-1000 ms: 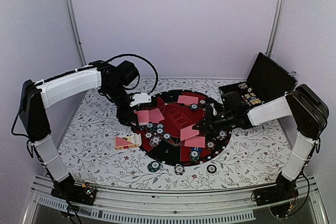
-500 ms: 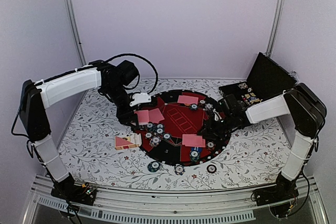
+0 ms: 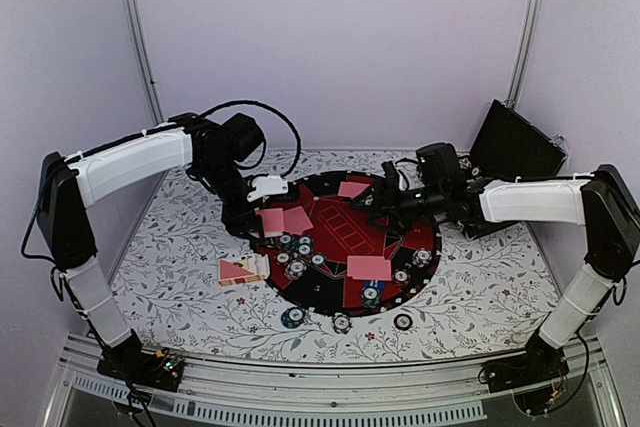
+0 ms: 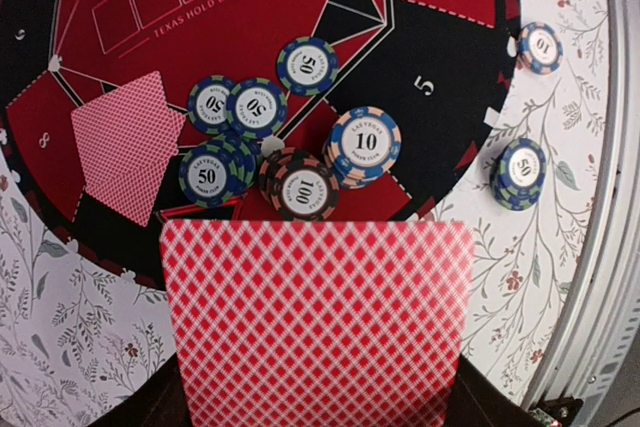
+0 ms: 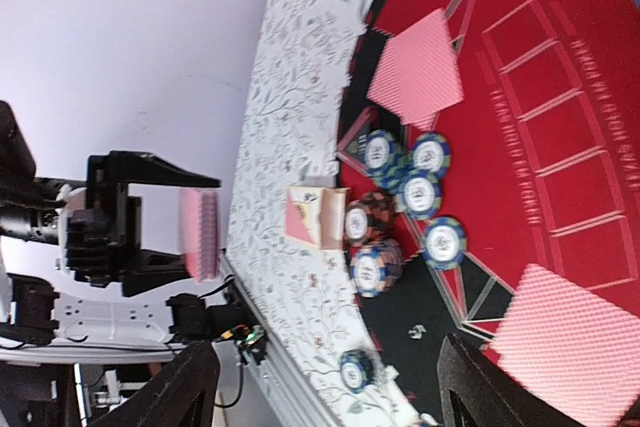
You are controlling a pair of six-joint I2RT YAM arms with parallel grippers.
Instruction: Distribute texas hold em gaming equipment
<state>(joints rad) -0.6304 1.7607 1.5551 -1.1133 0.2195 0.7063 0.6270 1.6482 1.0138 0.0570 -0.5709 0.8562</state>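
My left gripper (image 3: 252, 215) is shut on a deck of pink-red-backed playing cards (image 4: 315, 317) just over the left edge of the round red-and-black mat (image 3: 345, 232). Face-down cards lie on the mat at its left (image 3: 297, 219), far side (image 3: 354, 189) and near right (image 3: 369, 267). Several poker chips (image 4: 365, 142) sit in stacks near the mat's left front, and more chips (image 3: 342, 323) rest off its front edge. My right gripper (image 3: 372, 197) hovers open and empty above the mat's far right; the right wrist view looks between its fingertips (image 5: 190, 387) at the chips (image 5: 400, 187).
A small card box (image 3: 242, 269) lies on the floral tablecloth left of the mat. The black hinged case (image 3: 515, 142) stands open at the back right, behind my right arm. Metal rails run along the table's front edge (image 3: 330, 372).
My right gripper opened, left pink cards flat on the mat's near right, and pulled back toward the mat's far side. The left arm and its deck stayed still.
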